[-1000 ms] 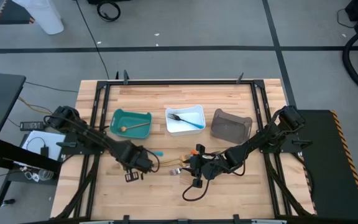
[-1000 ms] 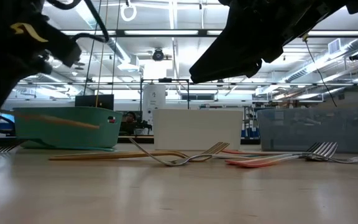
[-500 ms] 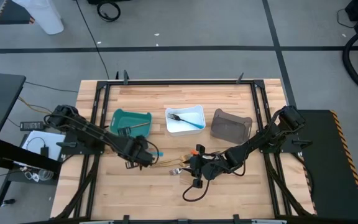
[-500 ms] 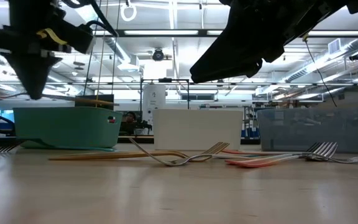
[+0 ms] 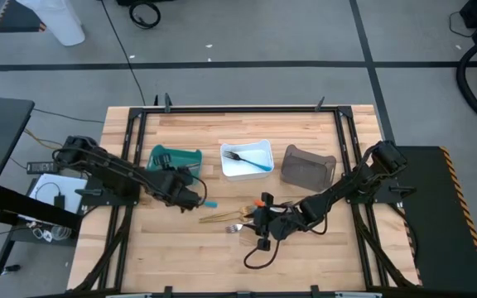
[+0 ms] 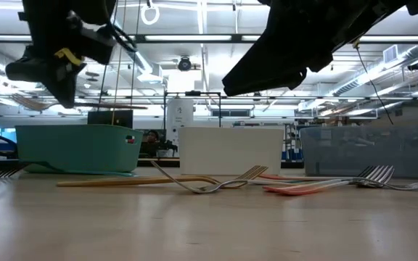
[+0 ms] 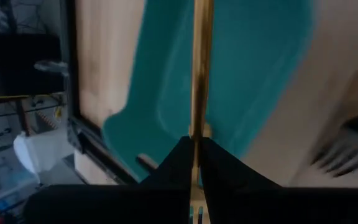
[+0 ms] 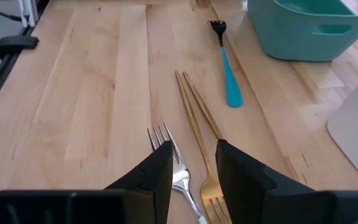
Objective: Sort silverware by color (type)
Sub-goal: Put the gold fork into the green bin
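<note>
Left gripper (image 5: 187,195) at the teal bin's (image 5: 175,157) five-o'clock corner, fingers (image 7: 176,163) clamped on a gold utensil (image 7: 201,68) held over the bin. Right gripper (image 5: 257,223) hovers at the tabletop's (image 5: 321,257) centre, fingers (image 8: 159,167) apart, above a silver fork (image 8: 169,163) and gold pieces (image 8: 199,115). A blue-handled utensil (image 8: 226,65) lies at their eleven o'clock, another (image 5: 247,158) inside the white bin (image 5: 246,172). The grey-brown bin (image 5: 307,166) stands at three o'clock of the white.

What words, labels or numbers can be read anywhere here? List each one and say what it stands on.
None can be read. The teal bin, white bin and grey bin show no lettering. A small mark on the teal bin's wall is too small to read, as are signs in the room behind.
</note>
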